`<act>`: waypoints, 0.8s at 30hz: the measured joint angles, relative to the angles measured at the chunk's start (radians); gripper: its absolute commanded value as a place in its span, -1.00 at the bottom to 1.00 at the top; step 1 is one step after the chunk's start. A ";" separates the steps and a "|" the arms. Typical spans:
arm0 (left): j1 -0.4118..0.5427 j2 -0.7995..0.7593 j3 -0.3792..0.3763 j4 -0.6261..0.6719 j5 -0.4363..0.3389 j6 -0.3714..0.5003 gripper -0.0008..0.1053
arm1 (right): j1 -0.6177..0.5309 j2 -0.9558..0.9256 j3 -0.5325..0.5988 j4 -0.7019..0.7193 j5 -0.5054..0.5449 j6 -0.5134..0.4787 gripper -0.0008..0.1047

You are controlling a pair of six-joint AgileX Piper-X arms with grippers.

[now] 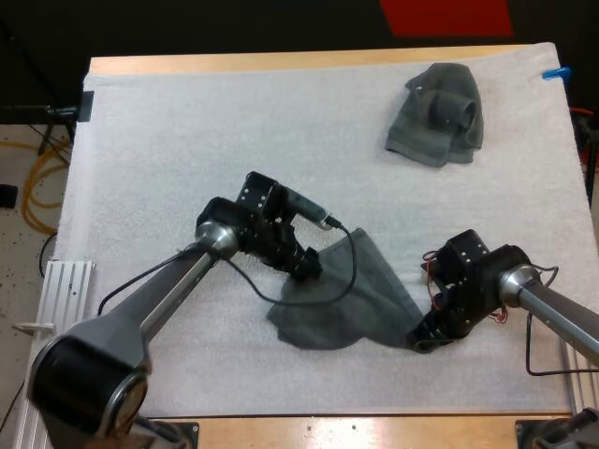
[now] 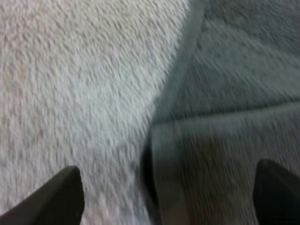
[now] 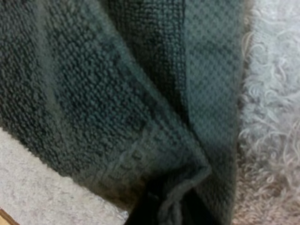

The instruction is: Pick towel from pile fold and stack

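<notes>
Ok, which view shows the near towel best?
High view: the near towel shows most of its outline there. The left wrist view catches its hemmed corner on the mat; the right wrist view, a close bunched fold.

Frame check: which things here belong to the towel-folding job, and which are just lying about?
Job: spread towel; crumpled towel at the mat's far right; left end effector and right end effector at the spread towel's edges.
Not the job: white mat; wooden table.

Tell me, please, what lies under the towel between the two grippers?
The grey-green towel lies on the white mat, which shows all around it. Whether anything else lies beneath cannot be seen, because the cloth covers that spot.
</notes>
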 measured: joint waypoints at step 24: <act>0.000 0.135 -0.057 0.073 0.114 -0.004 -0.98 | 0.000 0.000 0.001 -0.002 0.000 0.004 -0.99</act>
